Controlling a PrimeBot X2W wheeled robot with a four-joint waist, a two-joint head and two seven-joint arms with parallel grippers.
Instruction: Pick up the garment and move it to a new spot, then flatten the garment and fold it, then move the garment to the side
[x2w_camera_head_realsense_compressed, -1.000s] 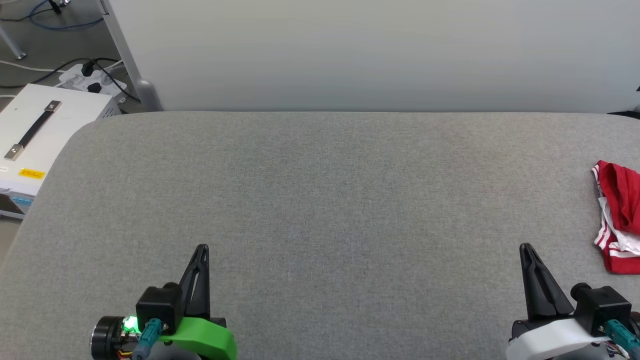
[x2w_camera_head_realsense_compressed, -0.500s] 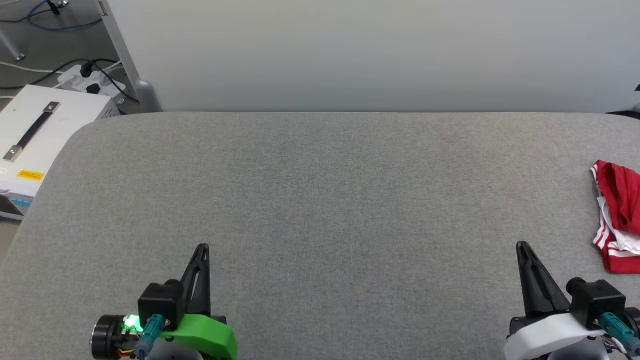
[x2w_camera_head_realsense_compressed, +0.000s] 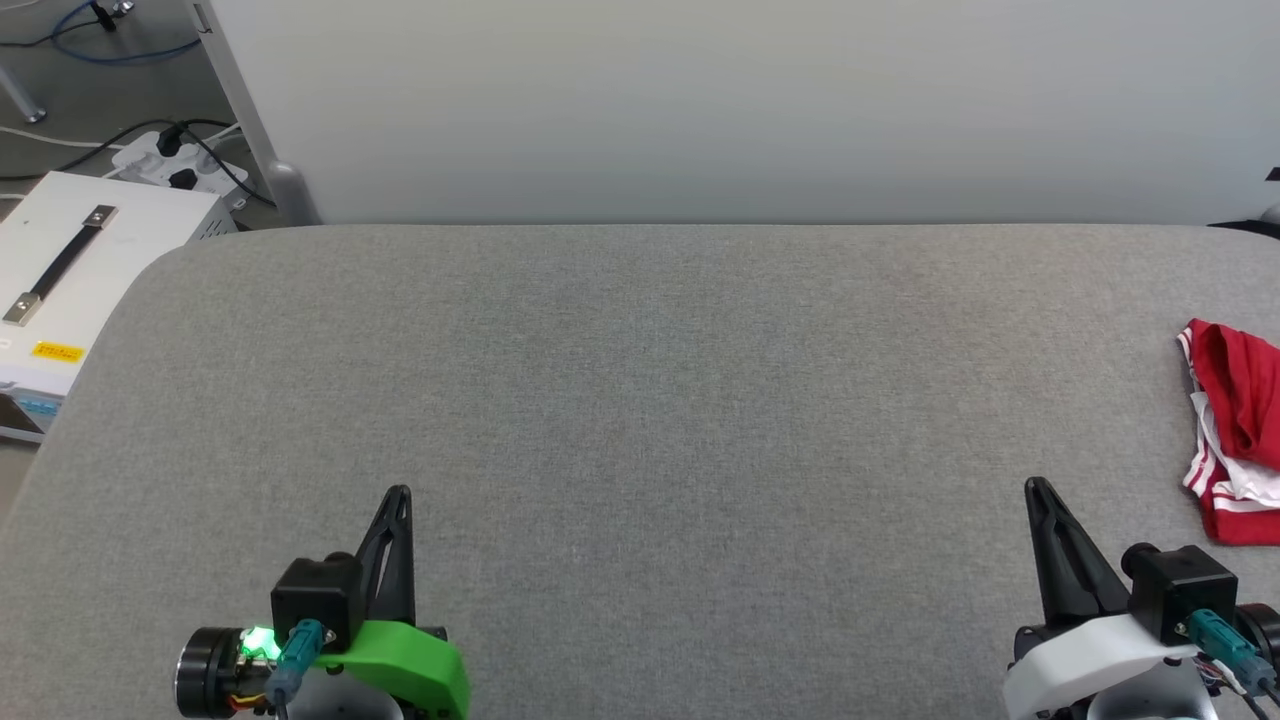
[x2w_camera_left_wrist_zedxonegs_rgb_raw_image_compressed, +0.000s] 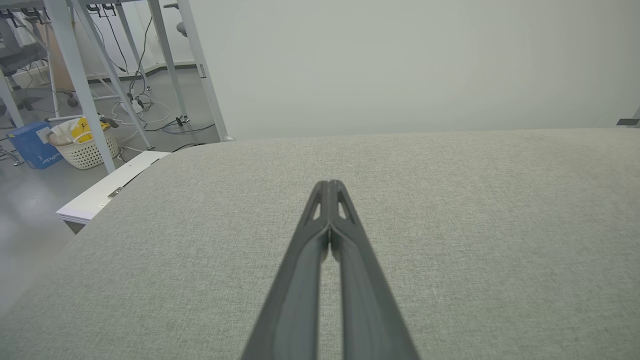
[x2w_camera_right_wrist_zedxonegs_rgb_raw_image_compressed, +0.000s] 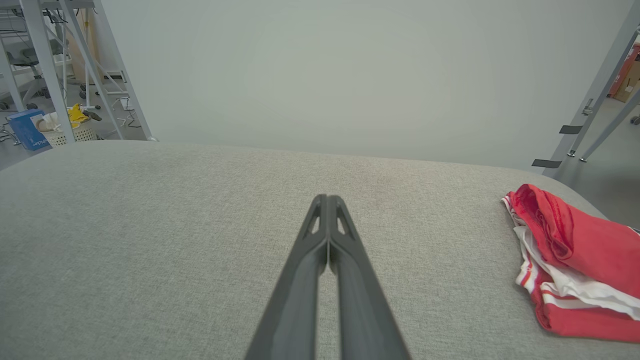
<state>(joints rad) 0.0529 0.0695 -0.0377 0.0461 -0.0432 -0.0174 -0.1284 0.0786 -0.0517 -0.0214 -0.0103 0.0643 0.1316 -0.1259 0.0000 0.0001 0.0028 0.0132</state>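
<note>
The garment (x2w_camera_head_realsense_compressed: 1236, 430) is a red shirt with white and striped trim, lying folded at the far right edge of the grey table (x2w_camera_head_realsense_compressed: 640, 400); the head view's edge cuts it off. In the right wrist view the garment (x2w_camera_right_wrist_zedxonegs_rgb_raw_image_compressed: 575, 265) lies to the right of my fingers. My right gripper (x2w_camera_head_realsense_compressed: 1036, 488) is shut and empty near the table's front edge, left of the garment and apart from it. My left gripper (x2w_camera_head_realsense_compressed: 398, 495) is shut and empty at the front left. Both wrist views show the fingers (x2w_camera_left_wrist_zedxonegs_rgb_raw_image_compressed: 330, 235) (x2w_camera_right_wrist_zedxonegs_rgb_raw_image_compressed: 327, 250) pressed together above bare cloth.
A pale wall panel (x2w_camera_head_realsense_compressed: 700, 100) stands behind the table. A white case (x2w_camera_head_realsense_compressed: 70, 270) with a black handle sits off the table's left side, with a power strip (x2w_camera_head_realsense_compressed: 170, 160) and cables on the floor behind it. Metal frame legs (x2w_camera_right_wrist_zedxonegs_rgb_raw_image_compressed: 595, 105) stand at the far right.
The head view has shifted slightly. Both grippers sit a little higher and further left in it. The garment has not moved on the table.
</note>
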